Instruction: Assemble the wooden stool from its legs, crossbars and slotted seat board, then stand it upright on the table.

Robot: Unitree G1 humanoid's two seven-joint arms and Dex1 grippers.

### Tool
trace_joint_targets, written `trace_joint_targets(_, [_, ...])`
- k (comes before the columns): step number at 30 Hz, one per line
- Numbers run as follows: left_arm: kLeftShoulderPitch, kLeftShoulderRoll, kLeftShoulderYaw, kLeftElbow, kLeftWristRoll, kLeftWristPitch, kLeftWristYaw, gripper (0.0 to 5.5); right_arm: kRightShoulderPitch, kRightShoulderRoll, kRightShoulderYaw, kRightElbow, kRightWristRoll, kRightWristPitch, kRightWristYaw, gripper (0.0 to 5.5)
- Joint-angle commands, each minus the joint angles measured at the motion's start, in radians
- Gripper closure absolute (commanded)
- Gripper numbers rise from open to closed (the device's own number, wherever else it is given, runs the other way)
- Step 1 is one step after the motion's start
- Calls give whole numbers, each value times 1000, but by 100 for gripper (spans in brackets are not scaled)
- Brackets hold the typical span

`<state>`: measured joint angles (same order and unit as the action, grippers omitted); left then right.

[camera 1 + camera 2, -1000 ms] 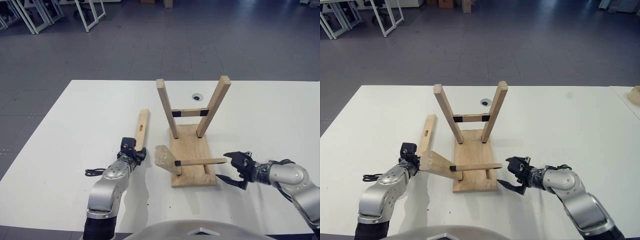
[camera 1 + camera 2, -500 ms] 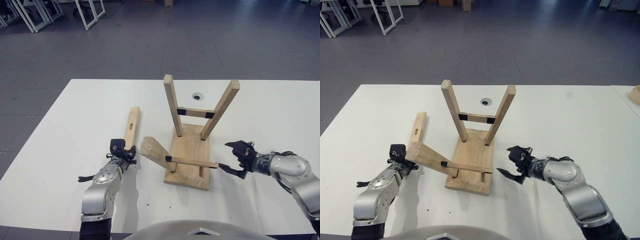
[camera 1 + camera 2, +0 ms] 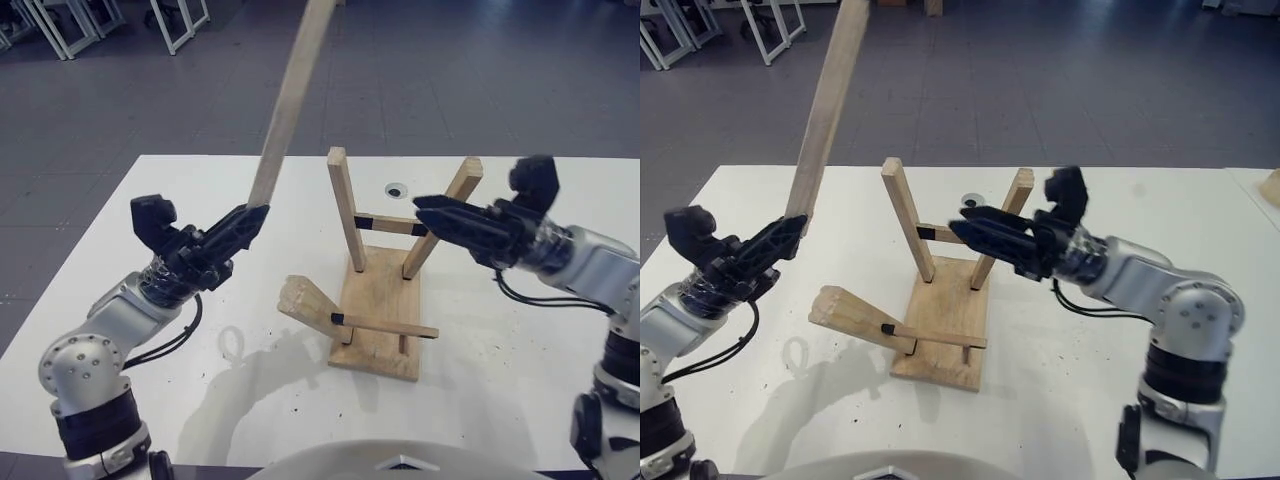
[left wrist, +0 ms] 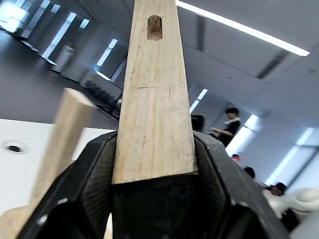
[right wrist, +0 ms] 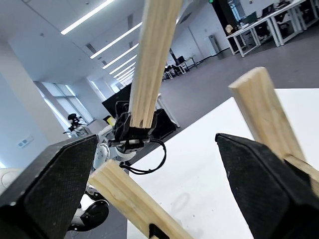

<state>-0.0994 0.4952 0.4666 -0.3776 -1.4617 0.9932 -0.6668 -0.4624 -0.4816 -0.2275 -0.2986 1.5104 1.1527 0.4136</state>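
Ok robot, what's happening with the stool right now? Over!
Left gripper shut on loose leg, held high. Right gripper open, empty, by the two upright legs. Seat board on table; third leg is set in it, maybe in the way.

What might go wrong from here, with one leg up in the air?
The left gripper holds the raised leg only at its bottom end, so it may pivot or slip. The open right gripper hangs close to the two standing legs; a nudge could tip them off the seat board. The third leg looks firm in the seat board.
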Motion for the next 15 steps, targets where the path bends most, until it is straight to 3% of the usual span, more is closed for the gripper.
trace_joint_targets(1, [-82, 45, -89, 82, 6, 40, -56, 345, -84, 49, 49, 73, 55, -17, -82, 118])
trace_joint_targets(15, [-152, 6, -292, 167, 159, 6, -169, 345, -211, 187, 114, 190, 76, -111, -148, 118])
